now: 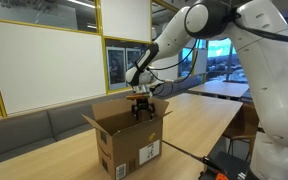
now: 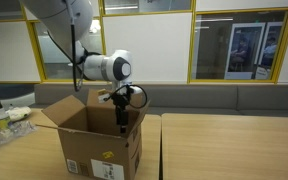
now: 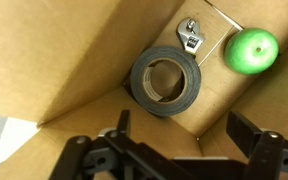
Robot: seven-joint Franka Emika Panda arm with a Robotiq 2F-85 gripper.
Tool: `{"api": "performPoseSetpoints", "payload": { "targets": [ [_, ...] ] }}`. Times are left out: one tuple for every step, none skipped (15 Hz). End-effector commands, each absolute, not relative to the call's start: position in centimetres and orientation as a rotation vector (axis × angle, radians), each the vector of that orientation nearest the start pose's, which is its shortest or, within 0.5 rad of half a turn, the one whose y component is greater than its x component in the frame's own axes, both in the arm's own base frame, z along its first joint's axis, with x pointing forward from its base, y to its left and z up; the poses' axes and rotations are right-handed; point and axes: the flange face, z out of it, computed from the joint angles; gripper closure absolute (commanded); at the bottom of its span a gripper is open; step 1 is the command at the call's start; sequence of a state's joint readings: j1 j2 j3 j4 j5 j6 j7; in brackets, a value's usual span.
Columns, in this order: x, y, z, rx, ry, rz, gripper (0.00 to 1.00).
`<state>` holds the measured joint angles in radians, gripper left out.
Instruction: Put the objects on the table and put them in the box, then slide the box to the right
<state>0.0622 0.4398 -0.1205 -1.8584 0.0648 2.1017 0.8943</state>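
Wood-topped surface [image 1: 199, 125] bearing the cardboard box [image 1: 124, 140], flaps raised. Wrist view: pincer [image 3: 184, 130] released, jaws wide apart and empty, poised over the box floor. Black tape roll [image 3: 138, 88] lies flat there. Green apple [image 3: 251, 50] rests beyond it, just apart, beside a small adjustable wrench. Both objects appear boxed, so only the slide is left. The pincer would best rise straight up clear of the flaps, then push low on a side wall to avoid tipping. Exterior views hide the box's contents. Glass partitions stand behind.
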Motion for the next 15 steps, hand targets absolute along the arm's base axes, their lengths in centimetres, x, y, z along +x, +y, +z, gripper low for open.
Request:
{"api": "performPoseSetpoints", "payload": {
  "targets": [
    [61.7,-4.9,26.4,-2.832,1.587,0.292,0.0],
    [61.7,-5.5,26.0,-2.83,1.61,0.289,0.0],
    [61.6,-6.3,25.2,-2.839,1.631,0.298,0.0],
    [61.5,-7.0,24.3,-2.846,1.65,0.31,0.0],
    [61.5,-7.7,23.4,-2.85,1.673,0.322,0.01],
    [61.4,-8.3,22.6,-2.856,1.692,0.337,0.0],
    [61.4,-9.0,21.8,-2.867,1.715,0.341,0.0],
    [61.4,-9.7,21.6,-2.875,1.739,0.332,0.0],
    [61.6,-10.5,21.3,-2.888,1.765,0.322,0.0],
    [61.6,-11.2,21.1,-2.895,1.789,0.308,0.0],
    [61.7,-12.1,20.8,-2.904,1.819,0.297,0.0],
    [61.7,-12.9,20.5,-2.914,1.848,0.289,0.0],
    [61.6,-13.6,20.1,-2.923,1.876,0.287,0.0],
    [61.6,-14.1,19.7,-2.929,1.899,0.29,0.0],
    [61.5,-14.6,19.4,-2.937,1.915,0.283,0.0]
  ]
}}
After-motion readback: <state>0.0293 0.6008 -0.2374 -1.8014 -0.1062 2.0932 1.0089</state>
